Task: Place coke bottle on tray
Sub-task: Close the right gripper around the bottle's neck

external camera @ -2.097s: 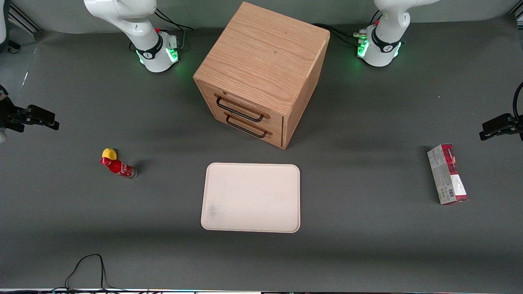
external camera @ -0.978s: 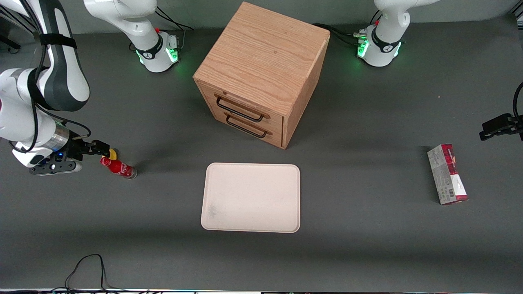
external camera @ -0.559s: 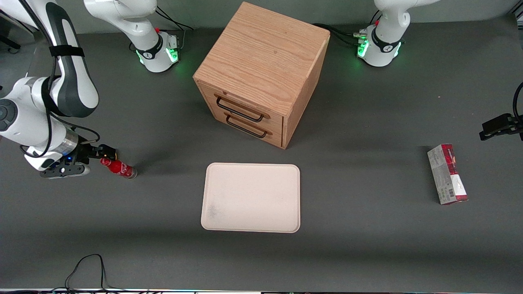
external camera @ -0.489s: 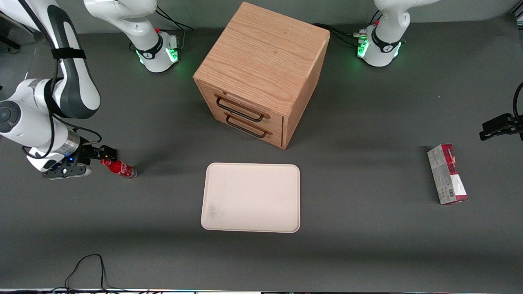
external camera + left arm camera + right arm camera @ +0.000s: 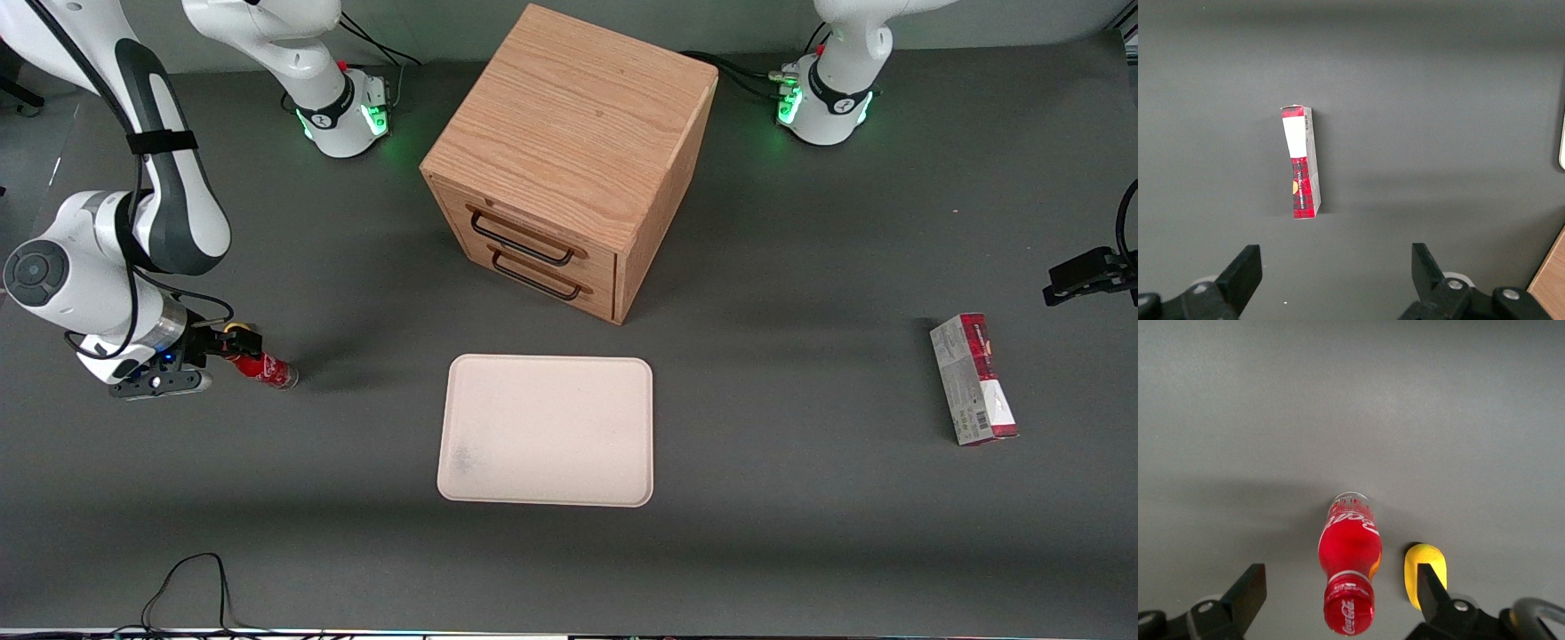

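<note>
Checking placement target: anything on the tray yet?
Nothing on the tray; only a faint smudge shows. The coke bottle lies on the table toward the working arm's end, between the open tool's fingers.

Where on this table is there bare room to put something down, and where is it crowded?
The whole tray is bare, as is the table between it and the carton. It is crowded at the working arm's end: the gripper, jaws open, straddles the coke bottle with the yellow lump beside it.

My gripper [image 5: 233, 348] straddles the coke bottle [image 5: 267, 367], fingers apart; seen from the front camera, the tray [image 5: 546, 430] lies at its three o'clock.
</note>
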Tool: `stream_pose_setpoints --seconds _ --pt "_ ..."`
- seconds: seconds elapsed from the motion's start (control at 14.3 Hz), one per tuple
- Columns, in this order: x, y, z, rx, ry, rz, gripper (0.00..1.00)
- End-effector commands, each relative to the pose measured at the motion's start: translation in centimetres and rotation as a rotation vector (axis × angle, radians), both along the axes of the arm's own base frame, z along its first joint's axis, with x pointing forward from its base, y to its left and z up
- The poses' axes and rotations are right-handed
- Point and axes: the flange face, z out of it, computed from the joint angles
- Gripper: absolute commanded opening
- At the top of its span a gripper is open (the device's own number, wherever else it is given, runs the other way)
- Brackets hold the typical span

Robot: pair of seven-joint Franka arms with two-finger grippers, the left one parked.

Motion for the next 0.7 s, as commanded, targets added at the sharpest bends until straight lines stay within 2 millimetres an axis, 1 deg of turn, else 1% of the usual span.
stream_pose_setpoints --seconds 0.0,0.42,0.49,0.56,0.63 --pt "-0.56 -0.18 -0.56 0.013 -0.012 0.018 1.0" --pt "-0.85 -0.25 -1.09 0.012 -0.007 0.033 1.0" --pt "-0.85 -0.25 -1.09 0.012 -0.007 0.033 0.93" --pt "-0.82 -0.25 -1.04 0.012 -0.007 0.033 0.79" --pt "-0.83 -0.25 -0.97 0.013 -0.007 0.033 0.59"
